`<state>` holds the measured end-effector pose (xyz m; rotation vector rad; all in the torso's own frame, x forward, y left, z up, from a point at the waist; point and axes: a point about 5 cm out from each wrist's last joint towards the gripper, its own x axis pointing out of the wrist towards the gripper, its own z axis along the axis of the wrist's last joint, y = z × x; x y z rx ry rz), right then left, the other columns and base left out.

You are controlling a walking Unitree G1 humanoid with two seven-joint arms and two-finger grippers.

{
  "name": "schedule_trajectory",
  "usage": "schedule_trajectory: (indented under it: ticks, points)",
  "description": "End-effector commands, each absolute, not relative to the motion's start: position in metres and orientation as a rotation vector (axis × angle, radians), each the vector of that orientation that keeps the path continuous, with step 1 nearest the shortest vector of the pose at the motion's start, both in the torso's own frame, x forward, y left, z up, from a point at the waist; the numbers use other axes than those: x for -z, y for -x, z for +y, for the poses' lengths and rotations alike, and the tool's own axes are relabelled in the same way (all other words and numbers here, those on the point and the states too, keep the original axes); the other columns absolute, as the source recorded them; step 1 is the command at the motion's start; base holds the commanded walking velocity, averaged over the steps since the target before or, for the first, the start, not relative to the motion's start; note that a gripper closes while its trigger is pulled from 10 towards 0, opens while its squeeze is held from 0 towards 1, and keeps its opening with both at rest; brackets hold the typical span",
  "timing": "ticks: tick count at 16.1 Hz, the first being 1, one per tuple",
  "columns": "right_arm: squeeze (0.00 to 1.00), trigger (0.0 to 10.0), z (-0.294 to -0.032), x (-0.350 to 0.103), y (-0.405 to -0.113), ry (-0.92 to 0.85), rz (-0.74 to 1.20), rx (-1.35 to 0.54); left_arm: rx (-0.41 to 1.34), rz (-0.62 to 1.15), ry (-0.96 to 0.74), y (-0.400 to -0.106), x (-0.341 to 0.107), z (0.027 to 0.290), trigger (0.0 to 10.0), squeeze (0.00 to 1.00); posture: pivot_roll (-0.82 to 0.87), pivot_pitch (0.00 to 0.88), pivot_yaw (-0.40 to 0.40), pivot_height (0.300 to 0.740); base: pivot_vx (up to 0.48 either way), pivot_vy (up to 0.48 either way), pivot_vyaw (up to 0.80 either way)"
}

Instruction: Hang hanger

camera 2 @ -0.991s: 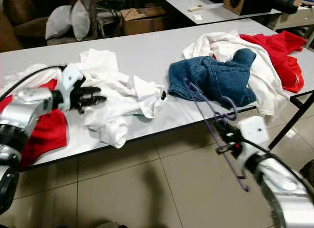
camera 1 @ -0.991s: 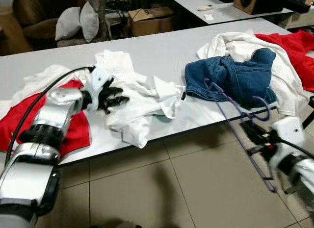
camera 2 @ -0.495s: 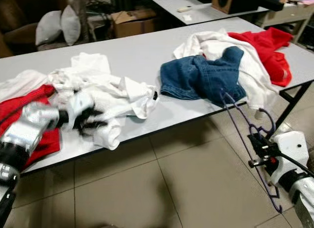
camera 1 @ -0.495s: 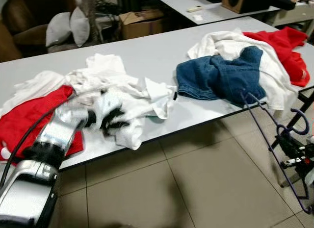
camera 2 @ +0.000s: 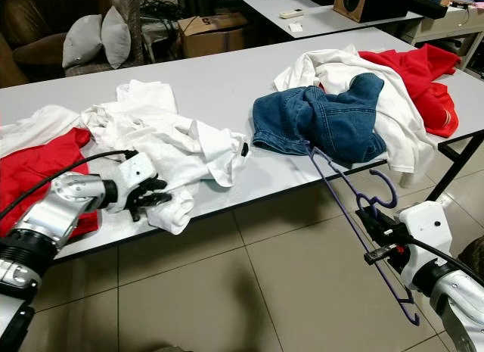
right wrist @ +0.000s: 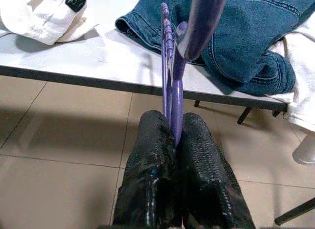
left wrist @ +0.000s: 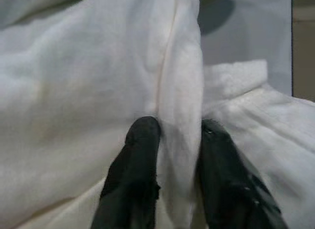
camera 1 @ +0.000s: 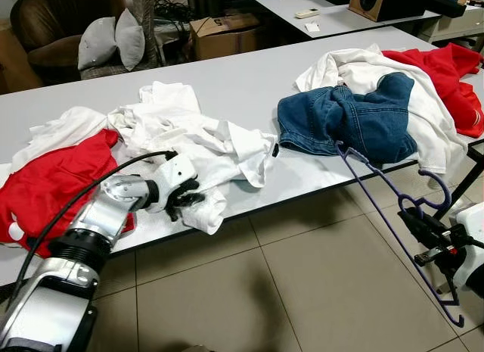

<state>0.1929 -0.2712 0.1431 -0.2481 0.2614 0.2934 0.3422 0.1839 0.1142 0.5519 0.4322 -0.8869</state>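
Handling: purple hanger (camera 1: 393, 216) judged light, thin and stiff; smooth bar likely to swivel in a pinch, so hold near the hook neck.
Hanger location: off the table (camera 1: 249, 87) edge, over the floor, upper tip near the blue jeans (camera 1: 352, 121).
Right gripper (right wrist: 173, 140): jaws clamped tight on the hanger bar, no gap showing.
Left gripper (left wrist: 174, 140): jaws narrowly parted, pinching a fold of the white garment (camera 1: 193, 144) at the table's near edge.
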Motion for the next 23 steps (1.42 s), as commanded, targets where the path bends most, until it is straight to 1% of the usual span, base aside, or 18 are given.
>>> schedule_trajectory:
  ticks: [1, 4, 6, 7, 8, 10, 11, 13, 14, 16, 17, 18, 19, 21, 22, 23]
  points:
    - [0.0, 10.0, -0.271, -0.146, -0.193, 0.266, 0.257, -0.291, 0.874, 0.374, -0.535, -0.347, -0.127, 0.182, 0.0, 0.0, -0.15, 0.0, 0.08, 0.74, 0.0, 0.0, 0.0]
    - [0.0, 10.0, -0.272, -0.145, -0.195, 0.269, 0.256, -0.276, 0.796, 0.331, -0.551, -0.354, -0.133, 0.189, 0.0, 0.0, -0.15, 0.0, 0.08, 0.74, 0.0, 0.0, 0.0]
    - [0.0, 10.0, -0.272, -0.145, -0.195, 0.271, 0.254, -0.27, 0.752, 0.281, -0.51, -0.359, -0.14, 0.189, 0.0, 0.0, -0.15, 0.0, 0.079, 0.74, 0.0, 0.0, 0.0]
    - [0.0, 10.0, -0.273, -0.146, -0.196, 0.274, 0.251, -0.26, 0.708, 0.235, -0.49, -0.363, -0.147, 0.19, 0.0, 0.0, -0.15, 0.0, 0.079, 0.74, 0.0, 0.0, 0.0]
    - [0.0, 10.0, -0.274, -0.146, -0.196, 0.278, 0.25, -0.251, 0.62, 0.151, -0.47, -0.37, -0.161, 0.195, 0.0, 0.0, -0.15, 0.0, 0.079, 0.74, 0.0, 0.0, 0.0]
    - [0.0, 10.0, -0.276, -0.146, -0.197, 0.282, 0.246, -0.236, 0.354, -0.055, -0.396, -0.384, -0.2, 0.216, 0.0, 0.0, -0.15, 0.0, 0.082, 0.74, 0.0, 0.0, 0.0]
    - [0.0, 10.0, -0.277, -0.147, -0.197, 0.283, 0.243, -0.224, 0.185, -0.145, -0.377, -0.385, -0.224, 0.241, 0.0, 0.0, -0.15, 0.0, 0.086, 0.74, 0.0, 0.0, 0.0]
    - [0.0, 10.0, -0.277, -0.147, -0.196, 0.283, 0.242, -0.221, 0.127, -0.187, -0.352, -0.384, -0.234, 0.254, 0.0, 0.0, -0.15, 0.0, 0.088, 0.74, 0.0, 0.0, 0.0]
    - [0.0, 10.0, -0.275, -0.145, -0.196, 0.279, 0.244, -0.218, 0.07, -0.224, -0.308, -0.379, -0.244, 0.274, 0.0, 0.0, -0.15, 0.0, 0.088, 0.74, 0.0, 0.0, 0.0]
    - [0.0, 10.0, -0.273, -0.143, -0.195, 0.273, 0.248, -0.221, 0.039, -0.13, -0.339, -0.376, -0.232, 0.288, 0.0, 0.0, -0.14, 0.0, 0.086, 0.74, 0.0, 0.0, 0.0]
    - [0.0, 10.0, -0.272, -0.142, -0.196, 0.269, 0.251, -0.226, 0.035, 0.035, -0.352, -0.374, -0.208, 0.295, 0.0, 0.0, -0.14, 0.0, 0.085, 0.74, 0.0, 0.0, 0.0]
    - [0.0, 10.0, -0.271, -0.141, -0.196, 0.268, 0.252, -0.23, 0.066, 0.16, -0.422, -0.371, -0.188, 0.296, 0.0, 0.0, -0.14, 0.0, 0.085, 0.74, 0.0, 0.0, 0.0]
    - [0.0, 10.0, -0.27, -0.141, -0.197, 0.265, 0.254, -0.235, 0.102, 0.278, -0.462, -0.366, -0.168, 0.295, 10.0, 0.0, -0.14, 0.0, 0.083, 0.74, 0.0, 0.0, 0.0]
    - [0.0, 10.0, -0.268, -0.141, -0.197, 0.265, 0.256, -0.239, 0.167, 0.314, -0.421, -0.364, -0.158, 0.29, 10.0, 0.0, -0.13, 0.0, 0.084, 0.74, 0.0, 0.0, 0.0]
    - [0.0, 10.0, -0.268, -0.14, -0.197, 0.265, 0.257, -0.241, 0.194, 0.305, -0.409, -0.364, -0.158, 0.288, 10.0, 1.0, -0.14, 0.0, 0.084, 0.74, 0.0, 0.0, 0.0]
    - [0.0, 10.0, -0.267, -0.14, -0.197, 0.264, 0.26, -0.244, 0.211, 0.285, -0.417, -0.364, -0.163, 0.288, 10.0, 1.0, -0.13, 0.0, 0.082, 0.74, 0.0, 0.0, 0.0]
